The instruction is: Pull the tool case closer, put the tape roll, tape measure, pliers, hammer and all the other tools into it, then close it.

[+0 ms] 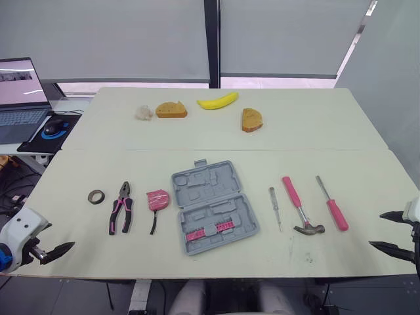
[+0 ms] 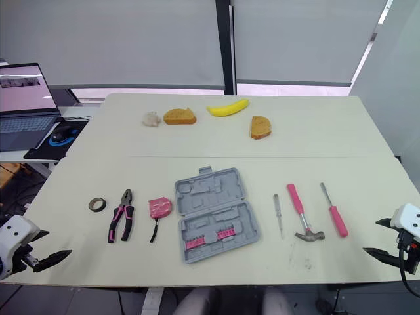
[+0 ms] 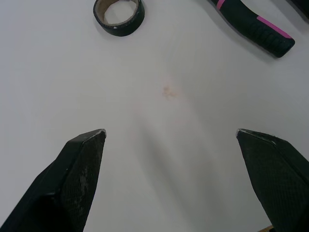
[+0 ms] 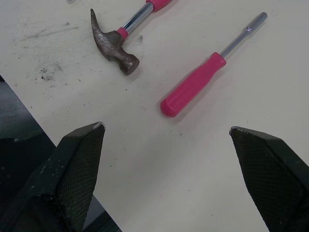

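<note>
The grey tool case (image 1: 212, 205) lies open in the middle of the table, with pink bits in its nearer half. To its left lie a pink tape measure (image 1: 157, 199), black-and-pink pliers (image 1: 121, 209) and a black tape roll (image 1: 96, 196). To its right lie a small screwdriver (image 1: 275, 208), a pink-handled hammer (image 1: 300, 208) and a pink-handled driver (image 1: 333, 205). My left gripper (image 1: 58, 252) hovers open at the table's near left corner, short of the tape roll (image 3: 119, 13). Open too, my right gripper (image 1: 390, 231) waits at the near right edge, close to the hammer (image 4: 117, 45) and driver (image 4: 203, 79).
At the far side of the table (image 1: 315, 125) lie a banana (image 1: 218, 101), two bread pieces (image 1: 171, 109) (image 1: 251, 119) and a pale lump (image 1: 144, 113). A laptop (image 1: 21, 92) and a mouse (image 1: 55, 126) sit on a side desk to the left.
</note>
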### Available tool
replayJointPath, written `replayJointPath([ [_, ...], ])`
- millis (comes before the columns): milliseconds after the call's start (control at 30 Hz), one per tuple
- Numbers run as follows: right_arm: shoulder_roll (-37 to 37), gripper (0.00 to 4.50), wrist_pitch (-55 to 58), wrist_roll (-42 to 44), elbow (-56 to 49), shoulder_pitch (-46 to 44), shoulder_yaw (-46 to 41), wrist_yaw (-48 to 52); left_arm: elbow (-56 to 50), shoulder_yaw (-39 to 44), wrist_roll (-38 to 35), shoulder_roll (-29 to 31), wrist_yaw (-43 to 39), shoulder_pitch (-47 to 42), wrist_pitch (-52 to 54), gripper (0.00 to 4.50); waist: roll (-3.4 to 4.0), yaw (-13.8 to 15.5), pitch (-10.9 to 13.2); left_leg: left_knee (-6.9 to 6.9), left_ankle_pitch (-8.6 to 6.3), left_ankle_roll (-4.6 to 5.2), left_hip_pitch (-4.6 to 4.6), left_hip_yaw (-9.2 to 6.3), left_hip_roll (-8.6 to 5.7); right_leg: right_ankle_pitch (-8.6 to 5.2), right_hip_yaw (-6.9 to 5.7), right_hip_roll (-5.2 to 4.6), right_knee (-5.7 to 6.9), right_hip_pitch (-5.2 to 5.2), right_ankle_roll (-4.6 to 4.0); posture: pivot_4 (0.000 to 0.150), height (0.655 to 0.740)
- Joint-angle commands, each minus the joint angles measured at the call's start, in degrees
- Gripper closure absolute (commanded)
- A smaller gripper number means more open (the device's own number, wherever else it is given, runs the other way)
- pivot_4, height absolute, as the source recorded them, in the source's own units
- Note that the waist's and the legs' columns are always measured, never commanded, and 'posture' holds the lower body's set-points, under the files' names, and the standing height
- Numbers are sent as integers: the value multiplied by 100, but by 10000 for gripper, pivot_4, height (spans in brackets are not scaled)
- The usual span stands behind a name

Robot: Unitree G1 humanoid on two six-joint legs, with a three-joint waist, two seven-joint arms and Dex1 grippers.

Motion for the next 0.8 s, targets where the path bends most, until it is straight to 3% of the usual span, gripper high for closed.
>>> replayJointPath([
  [33,-31,1048,-12,11,-116,-44,-33,-10,-136,114,-118,81,-32,-11,59,0,0,0,0,0,0,0,0,0,0,0,0,0,0,0,0,1500,7400],
  [800,-7,1048,71,11,70,-332,78,-235,572,170,-229,138,-188,-296,-358,0,0,-2,0,-1,0,0,-1,4,0,1,4,0,0,-4,2,1500,7400],
])
